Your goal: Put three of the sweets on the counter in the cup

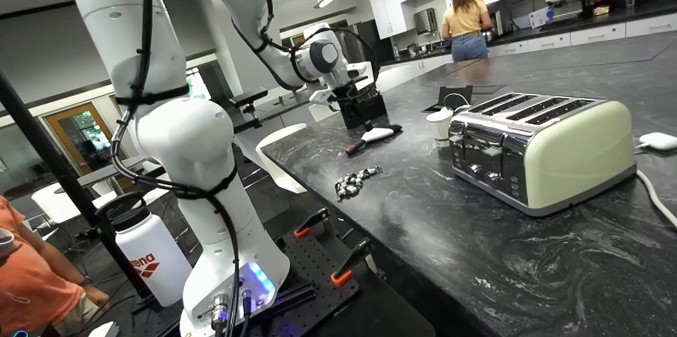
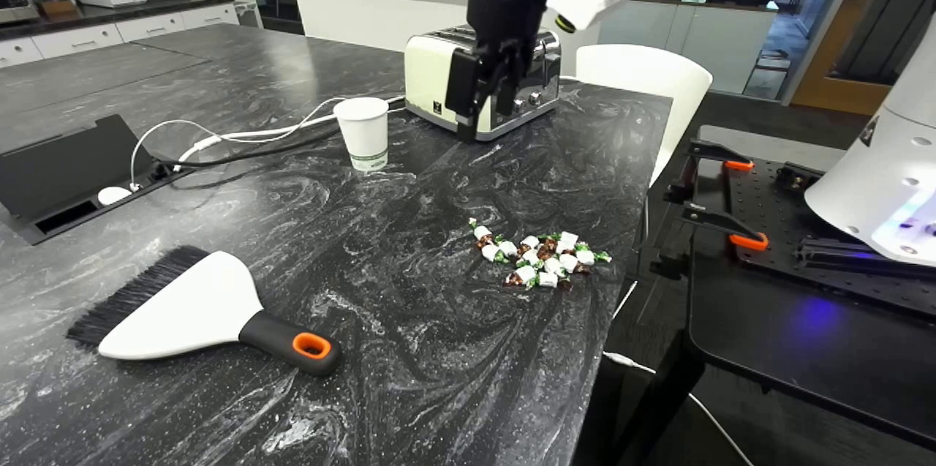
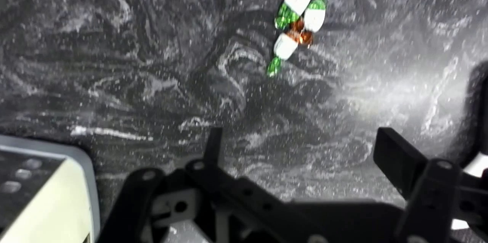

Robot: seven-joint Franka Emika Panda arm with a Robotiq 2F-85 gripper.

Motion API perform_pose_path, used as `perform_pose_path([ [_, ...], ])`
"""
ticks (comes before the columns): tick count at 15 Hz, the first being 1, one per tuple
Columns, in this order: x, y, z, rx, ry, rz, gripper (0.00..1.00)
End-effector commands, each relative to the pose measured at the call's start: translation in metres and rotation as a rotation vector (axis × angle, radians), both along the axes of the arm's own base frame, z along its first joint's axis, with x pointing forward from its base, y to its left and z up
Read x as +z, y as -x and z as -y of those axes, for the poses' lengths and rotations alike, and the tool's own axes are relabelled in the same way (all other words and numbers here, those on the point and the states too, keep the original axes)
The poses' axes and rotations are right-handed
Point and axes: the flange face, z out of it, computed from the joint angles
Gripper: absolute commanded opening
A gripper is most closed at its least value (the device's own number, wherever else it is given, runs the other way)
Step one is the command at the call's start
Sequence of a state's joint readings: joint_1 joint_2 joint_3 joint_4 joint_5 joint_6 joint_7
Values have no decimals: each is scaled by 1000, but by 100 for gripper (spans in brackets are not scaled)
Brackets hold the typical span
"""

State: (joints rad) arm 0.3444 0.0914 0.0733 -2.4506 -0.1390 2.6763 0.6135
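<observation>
Since the sweets (image 2: 548, 261) lie bunched, the spread end effector (image 3: 299, 136) could pinch several; nudged, the cup (image 2: 365, 135) might tip.

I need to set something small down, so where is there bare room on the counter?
In both exterior views, bare counter lies between the brush and the sweets, and between the sweets and the toaster. Around the cup it is crowded, with cables and the toaster close by. Mind the open gripper hanging above the counter.
</observation>
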Motion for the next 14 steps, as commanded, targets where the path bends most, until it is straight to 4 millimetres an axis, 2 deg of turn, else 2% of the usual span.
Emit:
perform_pose_path([
  [1,-7,10,-2,-1,-11,-30,100],
  [3,-17,22,-2,3,-19,-65,100],
  [6,-18,22,1,-4,-18,-68,100],
  [14,-77,18,-1,-53,27,-61,100],
])
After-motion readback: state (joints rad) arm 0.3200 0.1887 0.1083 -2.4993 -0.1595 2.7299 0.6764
